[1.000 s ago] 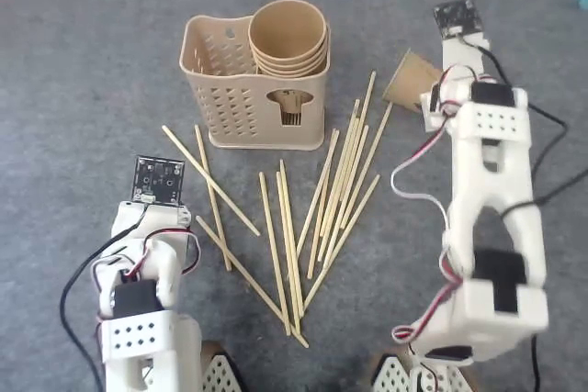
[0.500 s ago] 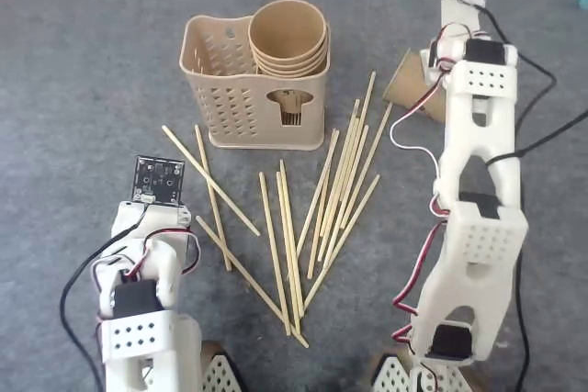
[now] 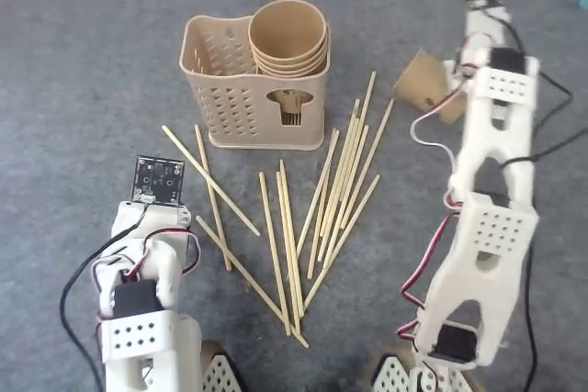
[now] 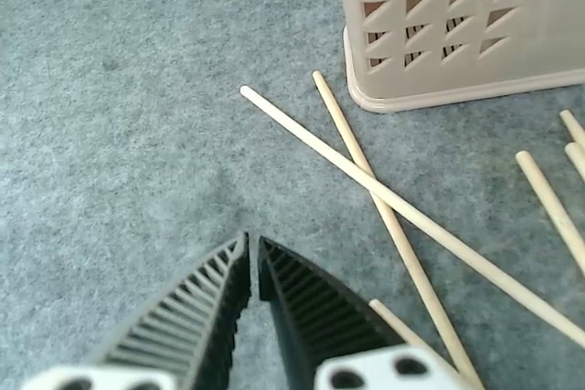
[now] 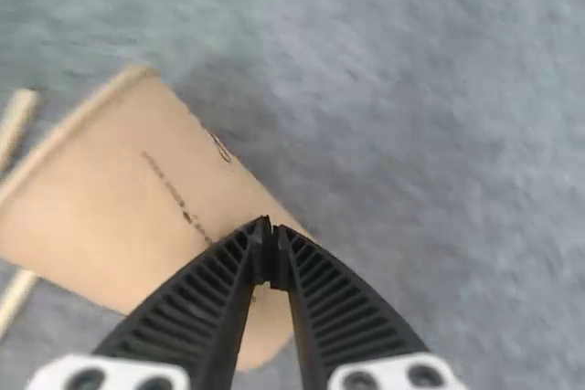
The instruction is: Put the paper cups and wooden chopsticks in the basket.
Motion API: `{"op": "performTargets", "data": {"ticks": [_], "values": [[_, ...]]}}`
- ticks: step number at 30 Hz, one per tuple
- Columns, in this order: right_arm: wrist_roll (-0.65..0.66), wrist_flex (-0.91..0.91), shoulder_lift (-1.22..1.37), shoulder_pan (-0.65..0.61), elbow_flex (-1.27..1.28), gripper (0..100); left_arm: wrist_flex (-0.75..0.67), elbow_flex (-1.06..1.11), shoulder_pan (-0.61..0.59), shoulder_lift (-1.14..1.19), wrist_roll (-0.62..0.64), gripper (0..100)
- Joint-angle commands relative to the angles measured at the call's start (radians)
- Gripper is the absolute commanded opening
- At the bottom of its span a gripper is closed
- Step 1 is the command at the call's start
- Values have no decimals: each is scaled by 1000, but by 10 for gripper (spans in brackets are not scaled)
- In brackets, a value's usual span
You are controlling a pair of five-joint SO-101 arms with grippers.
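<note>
Right gripper is closed, its two black ribbed fingers meeting tip to tip with no gap, and the tips press against the side wall of the loose paper cup near its base; nothing can be seen clamped between them, so whether it has any hold on the cup cannot be told. Left gripper is also all but closed, with only a thin slit between its fingers, holding nothing and hanging over bare grey carpet. That grey carpet covers the whole table. On it the white right arm stretches far out along the right side to the loose cup, while the left arm sits folded back at the near left edge. A beige perforated basket stands upright at the far middle, with a stack of paper cups in its right compartment. To the right of the basket, well apart from it, the loose paper cup lies tipped on its side just beside the right arm. Wooden chopsticks lie scattered in a fan on the carpet in front of the basket, between the two arms. Two of them cross close to the basket's corner, ahead of the left gripper and apart from it.
</note>
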Motion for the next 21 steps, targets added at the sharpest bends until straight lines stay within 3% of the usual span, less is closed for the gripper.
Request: {"op": "performTargets", "data": {"ticks": [1, 15, 21], "values": [[14, 70, 12, 73, 3, 9, -26, -7, -5, -25, -9, 13], [-2, 200, -35, 205, 0, 9, -26, -5, -2, -25, -9, 13], [-118, 217, -217, 320, 0, 9, -26, -5, 0, -25, -9, 13]]}}
